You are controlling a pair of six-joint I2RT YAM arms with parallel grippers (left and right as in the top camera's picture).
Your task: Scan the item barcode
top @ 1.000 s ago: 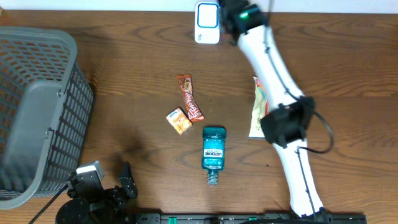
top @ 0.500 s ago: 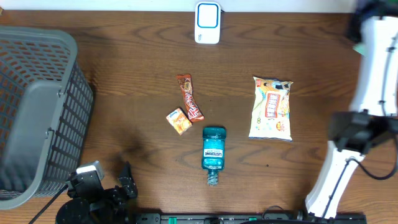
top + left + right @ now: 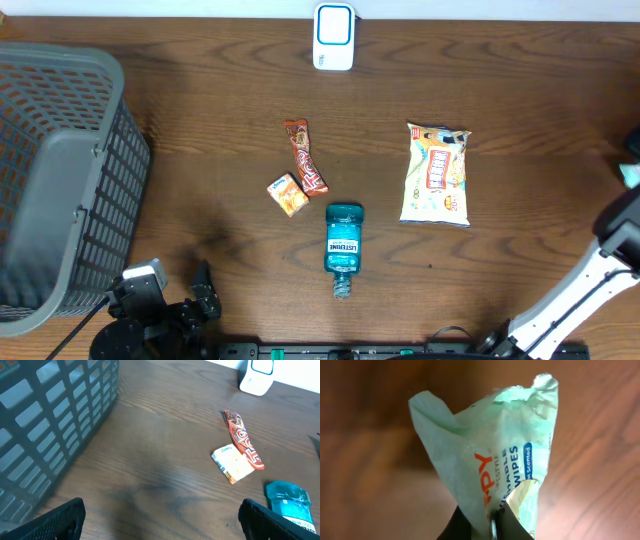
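Note:
A pale green wipes packet [image 3: 495,455] fills the right wrist view, crumpled and hanging over the brown table. My right gripper [image 3: 492,522] is shut on its lower edge, the dark fingers pinching the film. From overhead the right arm [image 3: 620,235] shows, at the table's far right edge, with a pale corner of the packet [image 3: 630,174] beside it. The white and blue scanner [image 3: 333,36] stands at the back middle, far from the packet. My left gripper [image 3: 165,525] stands wide open and empty above the table's front left.
A grey basket [image 3: 60,180] fills the left side. Mid-table lie a red candy bar [image 3: 305,156], a small orange box [image 3: 287,193], a teal mouthwash bottle [image 3: 343,240] and a snack bag [image 3: 436,175].
My right arm has swung from the scanner at the back to the table's far right edge, still holding the wipes packet. The left arm has not moved.

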